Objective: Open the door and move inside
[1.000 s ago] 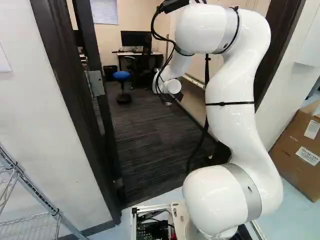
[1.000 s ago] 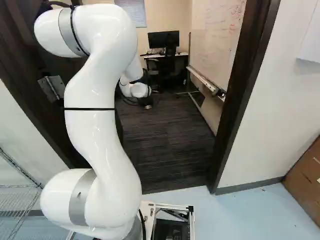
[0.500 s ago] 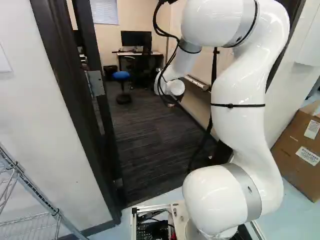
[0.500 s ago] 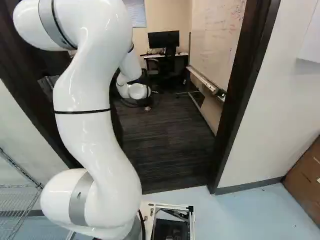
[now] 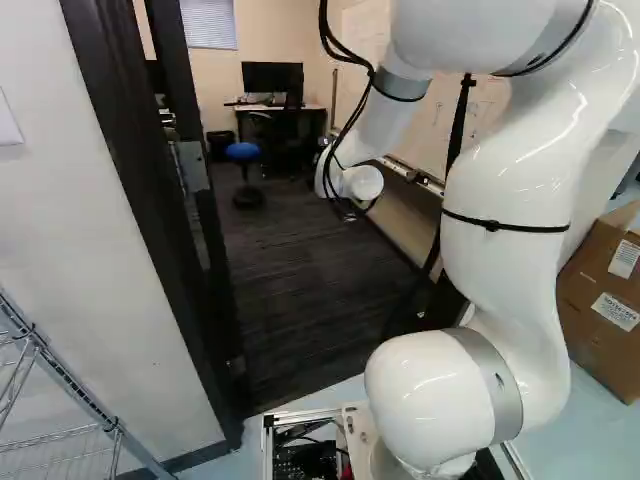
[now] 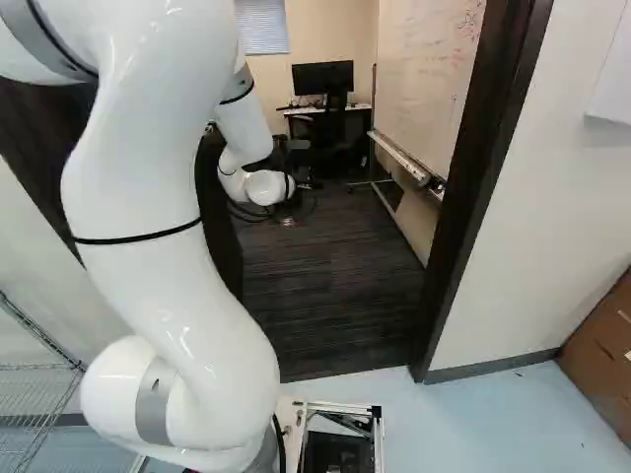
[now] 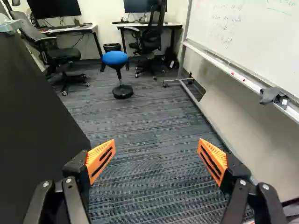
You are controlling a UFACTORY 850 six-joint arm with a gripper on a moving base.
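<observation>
Field of work: the open doorway. Door [image 7: 32,121] swung inward, hinged at the dark frame [image 5: 130,200] near the left edge of the left base view; metal hinge plate [image 5: 191,165] in sight. In the wrist view, a broad dark door face beside the gripper, with carpet [image 7: 149,121] alongside. Way through between door and opposite side of frame.

White arm [image 5: 510,185] up from the base, bent over, far end reaching in over the carpet. Gripper [image 6: 291,212] at that end, mostly hidden behind the white wrist in the base views. From the wrist view: spread wide, orange pads [image 7: 101,160] well apart, only carpet showing between. Apart from the whiteboard [image 7: 247,37] too.

Inside, ahead of the gripper: blue stool [image 7: 115,57], upright on the carpet, near the front edge of a white desk [image 7: 145,24]. Black chair [image 7: 152,35] at that desk, monitor [image 7: 140,4] toward its back edge, bin [image 7: 112,47] by its left end. Second desk [image 7: 70,29] beyond the door, with grey chair [image 7: 60,53] at its left end. Dark cloth [image 7: 274,96] on the ledge along the whiteboard's lower edge.

Outside: cardboard box [image 5: 600,285] on the pale blue floor [image 6: 493,424]; wire rack [image 5: 60,445] by the wall, opposite side of doorway.
</observation>
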